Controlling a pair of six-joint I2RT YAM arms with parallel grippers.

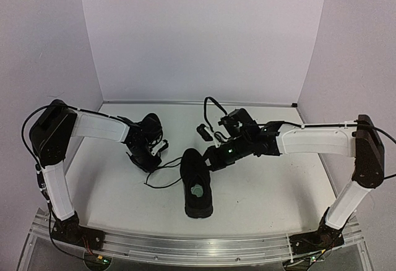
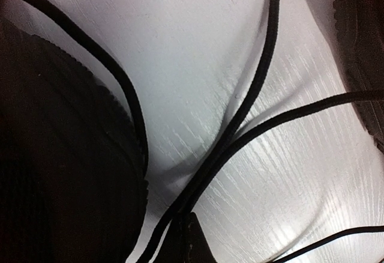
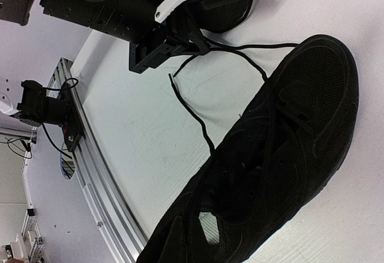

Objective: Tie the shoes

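The left end effector (image 1: 147,159) was closed, low on the table (image 1: 266,190) beside the far-left shoe (image 1: 151,125). Thin laces (image 1: 162,173) ran to its tips; whether it pinched one could not be told. The second shoe (image 1: 198,204) lay mid-table, a pale patch (image 1: 197,190) inside its opening. The right end effector (image 1: 210,158) was closed beside that shoe's toe.

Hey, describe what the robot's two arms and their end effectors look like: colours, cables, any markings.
The left arm and right arm are alike, with boxy white links between bulky black joints. Thin black cables run along them, hanging loose in places. The left end effector and right end effector are black. A small green light glows by the right wrist. No markings are legible.
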